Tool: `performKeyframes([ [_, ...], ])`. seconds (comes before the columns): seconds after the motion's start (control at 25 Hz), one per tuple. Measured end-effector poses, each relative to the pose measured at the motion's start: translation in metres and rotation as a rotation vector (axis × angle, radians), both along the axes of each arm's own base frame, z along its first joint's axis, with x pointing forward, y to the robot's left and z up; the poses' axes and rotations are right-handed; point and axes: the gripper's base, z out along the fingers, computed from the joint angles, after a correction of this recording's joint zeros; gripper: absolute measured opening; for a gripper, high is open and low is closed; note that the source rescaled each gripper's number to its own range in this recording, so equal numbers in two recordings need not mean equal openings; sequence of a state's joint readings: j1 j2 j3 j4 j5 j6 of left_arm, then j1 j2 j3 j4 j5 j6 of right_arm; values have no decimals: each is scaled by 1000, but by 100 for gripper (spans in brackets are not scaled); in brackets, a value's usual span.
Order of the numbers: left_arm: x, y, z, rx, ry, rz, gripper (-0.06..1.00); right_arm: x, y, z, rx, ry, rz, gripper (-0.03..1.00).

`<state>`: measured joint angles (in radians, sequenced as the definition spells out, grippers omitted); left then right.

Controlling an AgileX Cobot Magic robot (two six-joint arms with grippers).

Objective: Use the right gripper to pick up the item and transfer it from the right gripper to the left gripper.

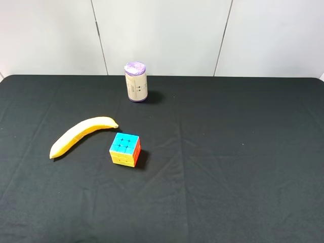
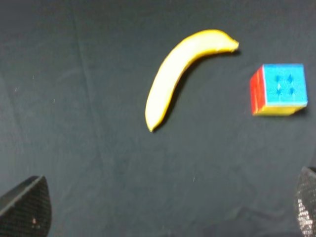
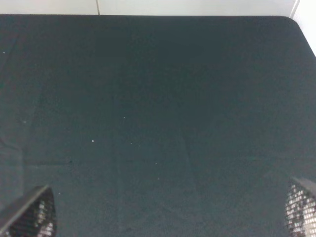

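The yellow banana (image 1: 83,134) lies on the black cloth at the left of the exterior high view, just left of the puzzle cube. It also shows in the left wrist view (image 2: 173,79), well ahead of my left gripper (image 2: 167,207), whose fingers (image 2: 27,207) stand wide apart and empty. My right gripper (image 3: 165,212) is open and empty over bare cloth; its fingertips (image 3: 29,215) show at the frame's corners. No banana shows in the right wrist view. Neither arm shows in the exterior high view.
A multicoloured puzzle cube (image 1: 125,149) sits right of the banana and shows in the left wrist view (image 2: 279,89). A purple-topped cylinder (image 1: 135,82) stands upright at the back centre. The black cloth (image 1: 243,152) covers the table; a white wall stands behind.
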<state>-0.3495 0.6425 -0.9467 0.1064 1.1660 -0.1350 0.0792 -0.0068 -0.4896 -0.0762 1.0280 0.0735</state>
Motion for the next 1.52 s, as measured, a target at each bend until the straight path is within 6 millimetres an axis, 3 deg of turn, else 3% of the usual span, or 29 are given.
performKeyframes([
  [0.16,-36,13,-33,-4,-43,-15,98,0,0,0,0,0,0,100],
  [0.36,-67,23,-74,-23,-107,-46,98,0,0,0,0,0,0,100],
  [0.56,-89,23,-92,-69,-260,-158,98,0,0,0,0,0,0,100],
  [0.84,-86,21,-103,-62,-280,-178,98,0,0,0,0,0,0,100],
  [1.32,-84,21,-104,-58,-286,-174,98,0,0,0,1,0,0,100],
  [1.52,-85,20,-104,-42,-289,-59,98,0,0,0,1,0,0,100],
])
